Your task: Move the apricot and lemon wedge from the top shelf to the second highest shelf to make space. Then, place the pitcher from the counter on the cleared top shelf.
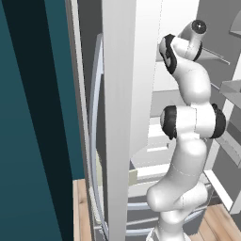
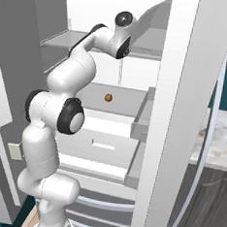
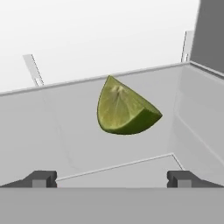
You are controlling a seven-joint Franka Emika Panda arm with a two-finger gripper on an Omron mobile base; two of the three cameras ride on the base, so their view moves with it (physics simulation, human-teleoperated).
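Hand view is showing my pincer (image 3: 112,179) spread wide before the yellow-green crescent lemon wedge (image 3: 126,109) lying on the top shelf, while the tiny orange-brown apricot (image 2: 107,98) is already sitting one shelf lower, pitcher pending.

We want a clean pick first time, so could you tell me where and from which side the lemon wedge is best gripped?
Grip the lemon wedge across its thick middle, pads on its two flat cut faces. Come straight on along the hand view: the open gripper already brackets it. The pointed ends and curved rind would probably slip.
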